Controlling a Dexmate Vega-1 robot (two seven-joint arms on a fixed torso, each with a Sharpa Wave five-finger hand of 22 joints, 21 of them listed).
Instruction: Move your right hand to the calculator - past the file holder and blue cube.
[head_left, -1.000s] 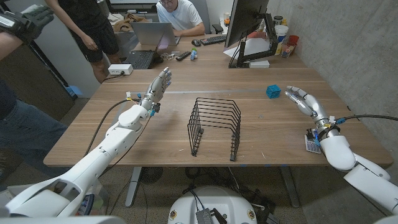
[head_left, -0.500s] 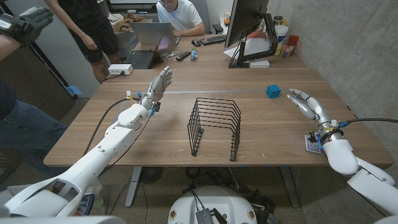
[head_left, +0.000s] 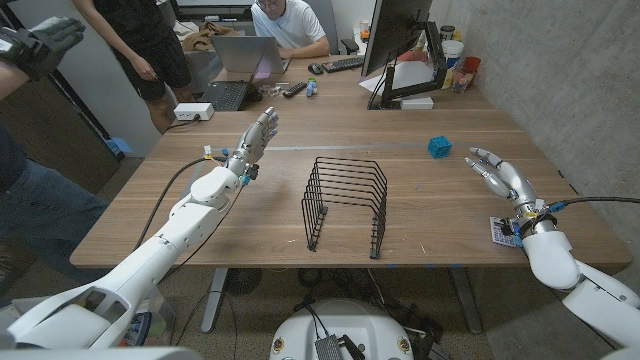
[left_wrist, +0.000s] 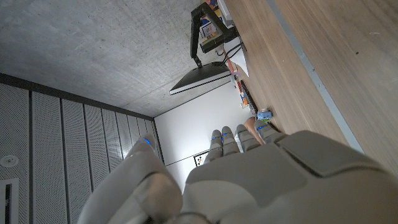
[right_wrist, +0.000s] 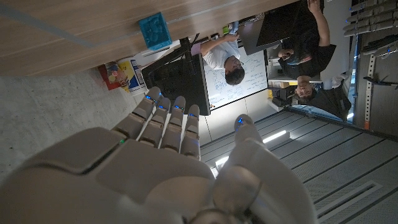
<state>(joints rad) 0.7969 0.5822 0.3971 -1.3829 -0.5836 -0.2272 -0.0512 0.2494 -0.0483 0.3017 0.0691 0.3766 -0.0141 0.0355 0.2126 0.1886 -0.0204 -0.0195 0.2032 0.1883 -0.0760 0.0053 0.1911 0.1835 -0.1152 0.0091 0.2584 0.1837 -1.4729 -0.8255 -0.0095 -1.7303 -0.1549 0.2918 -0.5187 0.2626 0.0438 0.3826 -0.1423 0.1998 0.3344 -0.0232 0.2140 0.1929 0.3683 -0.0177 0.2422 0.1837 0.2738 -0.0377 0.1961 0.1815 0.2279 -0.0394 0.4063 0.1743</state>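
At the right side of the head view, the right robot hand (head_left: 497, 172) hangs over the wooden surface (head_left: 270, 215) with its fingers spread and nothing in them. The calculator (head_left: 502, 230) lies just below it in the frame, near the surface's lower right edge, partly hidden by the wrist and its cables. The blue cube (head_left: 439, 147) sits near the hand, up and to the left of the fingertips, clear of them. The black wire file holder (head_left: 346, 202) stands upright at the middle of the frame, well apart from the hand.

In the right wrist view, the right robot hand's palm (right_wrist: 155, 168) takes up the lower half, fingers extended and slightly apart, with the blue cube (right_wrist: 155, 30) on the wood in the upper left of that frame.

The left robot hand (head_left: 256, 135) is in the upper left of centre in the head view, raised above the surface with its fingers straight and close together, gripping nothing. Its palm (left_wrist: 261, 180) shows in the left wrist view.

At the far end of the surface, top centre, are a laptop (head_left: 240, 68) and a dark monitor (head_left: 395, 40). 1 person (head_left: 290, 22) sits behind the laptop, and another (head_left: 145, 45) stands at the upper left.
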